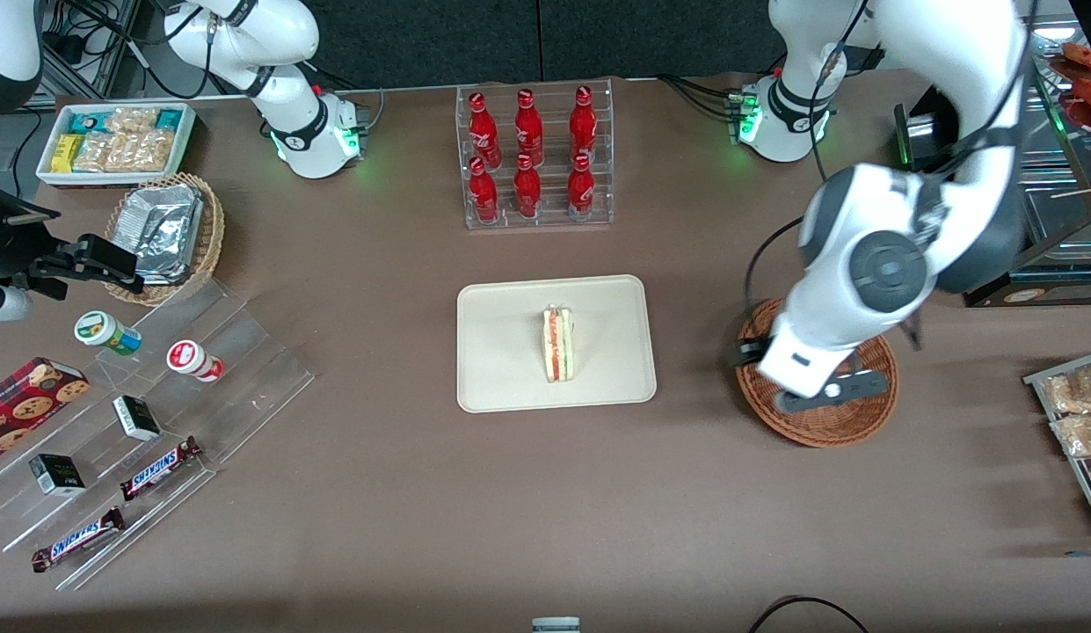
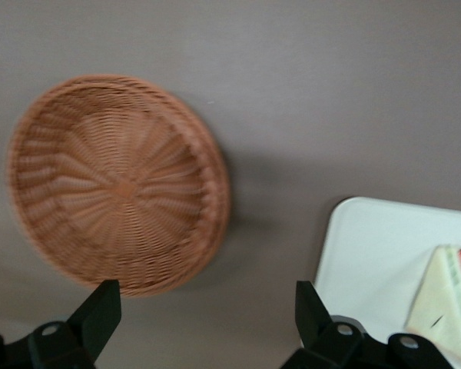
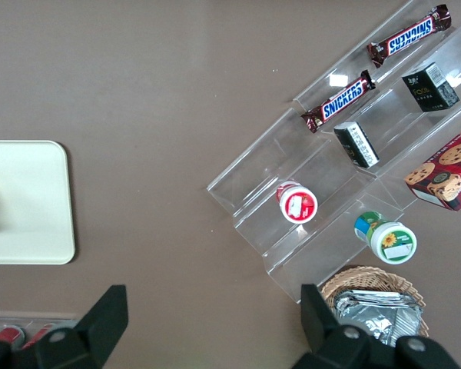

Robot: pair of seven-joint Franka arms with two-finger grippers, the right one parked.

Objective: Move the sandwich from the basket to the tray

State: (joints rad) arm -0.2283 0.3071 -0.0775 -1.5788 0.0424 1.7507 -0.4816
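The sandwich (image 1: 560,345) stands on its edge in the middle of the cream tray (image 1: 501,352), its red and green filling facing up. The left wrist view shows a corner of that sandwich (image 2: 449,300) and of the tray (image 2: 376,254). The reddish-brown wicker basket (image 1: 861,422) sits beside the tray, toward the working arm's end, partly covered by the arm. Nothing lies in the basket (image 2: 115,184). My gripper (image 2: 206,315) hangs open above the basket's edge nearest the tray, with nothing between its fingers.
A clear rack of red bottles (image 1: 534,158) stands farther from the camera than the tray. Toward the parked arm's end are a stepped acrylic shelf (image 1: 246,352) with snacks, a tan basket of foil packets (image 1: 171,233) and a white snack box (image 1: 114,141). Snack packets (image 1: 1077,413) lie at the working arm's end.
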